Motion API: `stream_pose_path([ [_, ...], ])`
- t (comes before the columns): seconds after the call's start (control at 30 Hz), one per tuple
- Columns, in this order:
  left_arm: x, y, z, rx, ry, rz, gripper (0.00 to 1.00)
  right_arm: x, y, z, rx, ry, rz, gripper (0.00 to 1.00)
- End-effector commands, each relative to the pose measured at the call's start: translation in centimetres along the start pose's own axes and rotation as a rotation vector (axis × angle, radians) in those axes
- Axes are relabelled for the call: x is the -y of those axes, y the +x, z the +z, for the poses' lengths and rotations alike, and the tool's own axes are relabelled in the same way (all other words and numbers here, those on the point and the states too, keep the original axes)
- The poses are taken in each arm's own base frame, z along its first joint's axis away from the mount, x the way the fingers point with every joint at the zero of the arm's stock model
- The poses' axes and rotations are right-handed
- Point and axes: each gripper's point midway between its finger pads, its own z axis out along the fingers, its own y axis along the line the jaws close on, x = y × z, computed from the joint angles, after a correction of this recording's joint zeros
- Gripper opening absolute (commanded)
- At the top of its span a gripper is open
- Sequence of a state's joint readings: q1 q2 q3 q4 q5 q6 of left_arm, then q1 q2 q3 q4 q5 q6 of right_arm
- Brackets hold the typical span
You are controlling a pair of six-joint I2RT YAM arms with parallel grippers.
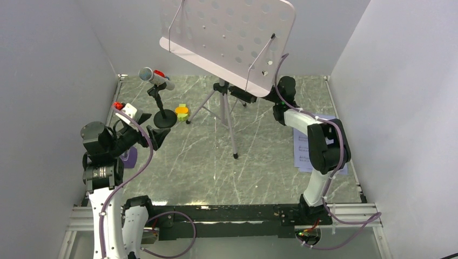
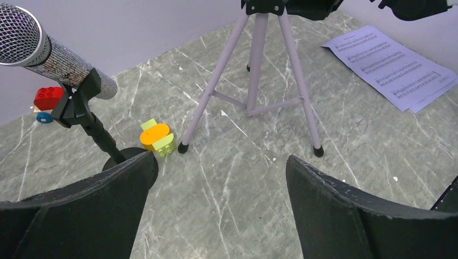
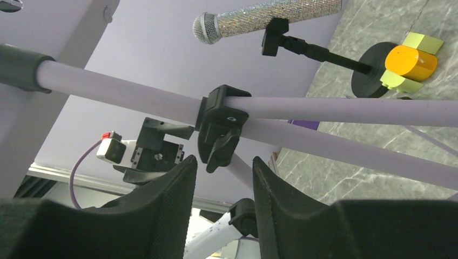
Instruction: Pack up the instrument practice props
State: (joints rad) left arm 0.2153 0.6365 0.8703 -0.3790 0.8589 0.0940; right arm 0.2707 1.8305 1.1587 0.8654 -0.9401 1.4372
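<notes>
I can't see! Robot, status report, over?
Left gripper open, empty. Right gripper part open at grey perforated music stand's black clamp knob. Silver microphone close by left.

One music stand (image 1: 227, 38), one microphone (image 1: 155, 78), one orange-green block (image 1: 182, 112) (pages (image 2: 394, 67) overlap, uncounted).

Surface (image 2: 243, 178): smooth, marble-look stone, faint sheen. Microphone (image 2: 54, 58): glittery silver barrel, metal mesh head. Music stand (image 1: 229, 51): matt painted metal, smooth tubular legs. Block (image 2: 155, 137): glossy plastic. Sheet-music pages (image 2: 389, 67): matt paper.
</notes>
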Motion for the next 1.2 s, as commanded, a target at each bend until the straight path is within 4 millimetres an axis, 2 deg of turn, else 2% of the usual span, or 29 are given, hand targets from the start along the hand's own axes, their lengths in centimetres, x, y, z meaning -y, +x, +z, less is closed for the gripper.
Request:
stream_pose_path([
  [0.0,0.2,-1.1,-0.1,0.037,0.013,0.018,0.96,-2.0,-1.2,0.9,0.024,-0.053,-0.023,0.43],
  [0.2,0.2,-1.0,-0.2,0.033,0.008,0.016,0.96,-1.6,-1.6,1.4,0.021,-0.068,-0.036,0.30],
  [0.37,0.2,-0.7,-0.3,0.032,0.005,0.010,0.96,-1.6,-1.3,1.9,-0.019,-0.081,-0.112,0.16],
  [0.5,0.1,-0.6,-0.4,0.033,0.000,0.011,0.96,-1.3,-0.8,1.8,-0.046,-0.091,-0.193,0.00],
  [0.6,0.1,-0.6,-0.4,0.034,0.000,0.011,0.96,-1.4,-0.6,1.3,-0.023,-0.095,-0.341,0.00],
  [0.77,0.1,-0.6,-0.4,0.035,-0.004,0.008,0.96,-1.7,-0.2,0.6,0.018,-0.042,-0.787,0.00],
  [0.83,0.1,-0.5,-0.5,0.036,-0.004,0.004,0.96,-1.6,0.3,0.6,-0.004,-0.047,-0.904,0.00],
  [1.0,-0.2,-0.3,-0.5,0.042,-0.012,-0.021,0.96,0.5,1.1,0.2,-0.073,-0.056,-1.098,0.00],
  [1.17,-0.8,-0.3,-0.2,0.038,-0.020,-0.051,0.96,2.5,0.8,0.7,-0.123,-0.032,-1.283,0.00],
])
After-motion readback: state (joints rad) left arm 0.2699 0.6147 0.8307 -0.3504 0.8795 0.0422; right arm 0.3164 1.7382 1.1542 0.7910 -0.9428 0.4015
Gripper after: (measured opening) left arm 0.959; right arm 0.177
